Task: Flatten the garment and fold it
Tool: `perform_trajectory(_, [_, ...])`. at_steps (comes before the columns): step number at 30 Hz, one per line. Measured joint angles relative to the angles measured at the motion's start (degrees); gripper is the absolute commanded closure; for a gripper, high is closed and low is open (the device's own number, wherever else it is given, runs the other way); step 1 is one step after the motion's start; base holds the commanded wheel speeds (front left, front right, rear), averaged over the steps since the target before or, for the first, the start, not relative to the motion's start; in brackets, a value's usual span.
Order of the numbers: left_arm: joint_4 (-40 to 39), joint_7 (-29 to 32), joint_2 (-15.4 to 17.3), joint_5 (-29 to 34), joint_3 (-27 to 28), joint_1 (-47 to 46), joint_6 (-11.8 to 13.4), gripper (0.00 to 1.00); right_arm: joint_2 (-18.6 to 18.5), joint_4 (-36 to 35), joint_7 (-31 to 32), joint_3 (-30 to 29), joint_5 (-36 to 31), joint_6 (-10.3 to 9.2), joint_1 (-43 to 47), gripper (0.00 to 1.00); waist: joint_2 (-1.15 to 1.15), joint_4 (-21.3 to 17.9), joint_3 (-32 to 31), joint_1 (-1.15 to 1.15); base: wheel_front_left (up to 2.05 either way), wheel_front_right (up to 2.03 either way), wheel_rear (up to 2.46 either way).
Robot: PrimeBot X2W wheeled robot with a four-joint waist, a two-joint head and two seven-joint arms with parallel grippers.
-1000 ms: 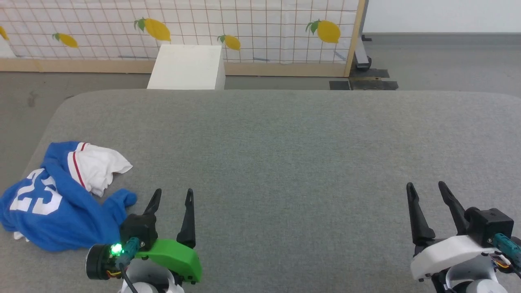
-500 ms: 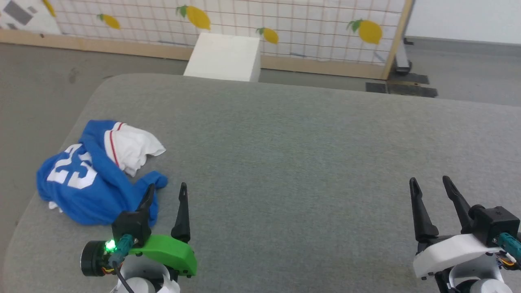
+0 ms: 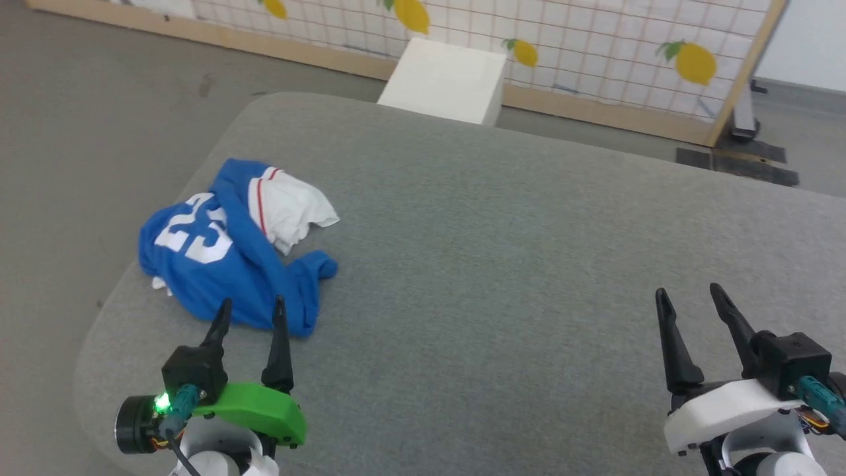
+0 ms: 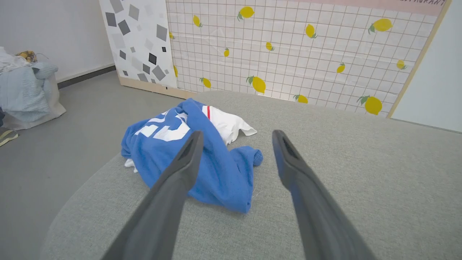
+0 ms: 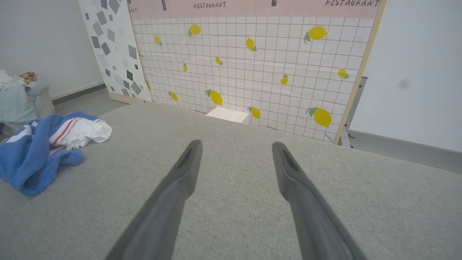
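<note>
A grey padded surface (image 3: 502,264) with rounded corners took up most of the head view, with bare grey floor (image 3: 99,99) around it. Beyond its far edge stood a wood-framed screen (image 3: 595,39) of white grid printed with yellow lemons, and a white box (image 3: 449,79) sat on the floor between the screen and the surface. The garment (image 3: 225,264) lay crumpled near the surface's left edge. Its bright blue body was bunched with the white "23" facing up, and a white sleeve with a thin red stripe was folded toward the far side. A blue flap trailed out to the right. In the left wrist view a heap of pale cloth (image 4: 21,90) rested on the floor well off to the left. The left gripper (image 3: 252,301) hovered short of the garment's near edge with its two dark fingers spread apart and nothing between them. The tips did not touch the cloth. The right gripper (image 3: 687,289) hovered well apart from the garment over bare grey surface at the lower right, its fingers likewise parted and empty.
</note>
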Motion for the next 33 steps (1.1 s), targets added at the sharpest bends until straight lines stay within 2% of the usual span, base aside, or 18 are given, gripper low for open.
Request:
perform_trajectory(18, [1.0,-2.2,0.0,-2.5,1.4,-0.7,-0.4,0.00,0.0,-2.3,1.5,3.0,-3.3,0.00,0.0,0.00,0.00,9.2,1.2,0.00,0.00,0.00,0.00])
perform_trajectory(33, [3.0,-4.0,0.0,-3.6,0.6,-4.4,-0.1,0.00,0.1,-2.5,1.5,3.9,-2.0,-0.01,0.0,0.00,0.00,13.1,2.4,0.00,0.00,0.00,0.00])
